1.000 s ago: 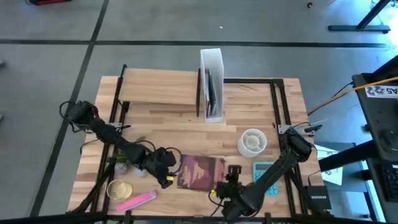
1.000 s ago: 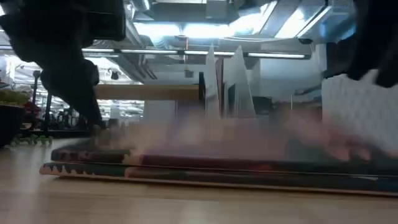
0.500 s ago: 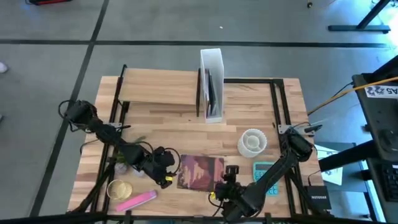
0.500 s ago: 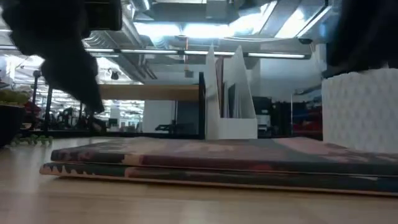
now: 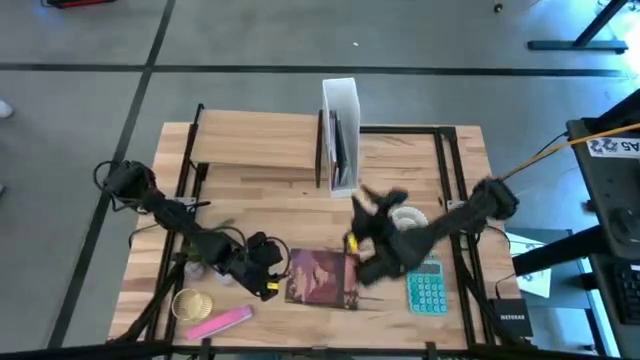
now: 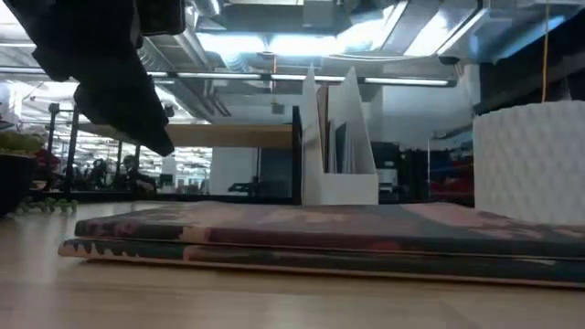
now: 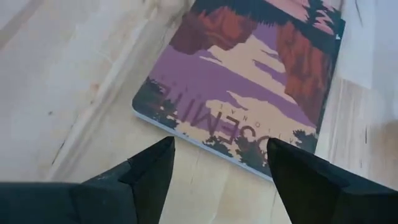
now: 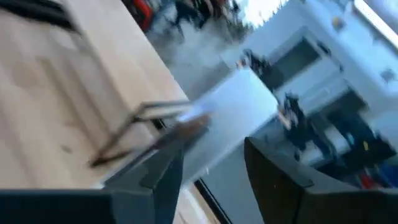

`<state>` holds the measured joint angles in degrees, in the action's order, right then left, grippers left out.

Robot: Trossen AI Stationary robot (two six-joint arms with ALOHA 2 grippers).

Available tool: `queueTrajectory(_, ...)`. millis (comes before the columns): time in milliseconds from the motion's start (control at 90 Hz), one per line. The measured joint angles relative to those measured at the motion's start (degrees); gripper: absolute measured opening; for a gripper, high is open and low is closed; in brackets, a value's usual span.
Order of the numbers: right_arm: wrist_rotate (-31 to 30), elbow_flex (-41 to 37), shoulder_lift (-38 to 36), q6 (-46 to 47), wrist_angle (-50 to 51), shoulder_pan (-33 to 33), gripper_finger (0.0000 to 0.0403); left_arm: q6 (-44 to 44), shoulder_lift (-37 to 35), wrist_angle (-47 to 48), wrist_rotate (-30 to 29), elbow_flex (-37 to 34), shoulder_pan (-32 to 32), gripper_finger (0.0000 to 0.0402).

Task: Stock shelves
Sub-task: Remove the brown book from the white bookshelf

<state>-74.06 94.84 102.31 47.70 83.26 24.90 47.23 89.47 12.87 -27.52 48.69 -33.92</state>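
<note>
A picture-covered book lies flat on the table near the front edge. It also fills the left wrist view and the low view. My left gripper stands open at the book's left edge, above the table, with the book's near corner between and ahead of its fingers. My right gripper hangs open in the air above the table's middle, facing the shelves. These are a raised wood plank shelf and a white upright file box, which blur in the right wrist view.
A white textured cup and a teal calculator sit right of the book. A gold round object, a pink object and something green lie at the front left. Black rails run along the table's sides.
My right gripper has swung up from the book's near right corner toward the table's far edge, and now points at the file box. The book and my left gripper have stayed where they were.
</note>
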Motion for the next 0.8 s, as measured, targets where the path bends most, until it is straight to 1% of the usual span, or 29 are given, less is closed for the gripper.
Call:
queueTrajectory(67,4.64,-1.93,-1.12,-10.56,-8.73,-3.38,0.0185,-0.08,0.00,-0.20,-0.19,-0.24,-0.37,0.0239)
queueTrajectory(178,15.43,-6.05,-1.87,-33.08,-31.07,-7.13,0.0209,-0.13,0.00,0.35,-0.25,-0.53,-0.73,0.0239)
queueTrajectory(222,19.55,-7.81,-1.87,-39.37,-38.92,-8.54,0.0216,-0.12,0.00,0.10,-0.26,-0.53,-0.92,0.0239)
queueTrajectory(256,21.34,-9.07,-1.87,-42.41,-42.68,-9.65,0.0220,-0.12,0.00,0.15,-0.29,-0.52,-0.98,0.0239)
queueTrajectory(311,21.26,-11.19,-1.87,-43.69,-46.88,-11.64,0.0225,-0.10,0.00,0.15,-0.27,-0.54,-1.18,0.0239)
queueTrajectory(411,17.56,-15.59,-1.89,-42.37,-54.21,-14.00,0.0231,0.45,0.00,0.12,-0.38,-0.54,-1.99,0.0239)
queueTrajectory(656,6.03,-26.63,-1.89,-41.26,-75.17,-13.78,0.0249,0.32,0.00,0.19,-2.74,-0.53,-3.62,0.0239)
queueTrajectory(722,5.51,-28.98,-1.85,-40.63,-80.27,-14.76,0.0254,0.32,0.00,0.17,-2.86,-0.52,-3.55,0.0239)
queueTrajectory(800,6.67,-30.89,-1.87,-40.23,-86.14,-16.38,0.0257,0.32,0.02,0.17,-2.99,-0.52,-3.49,0.0239)
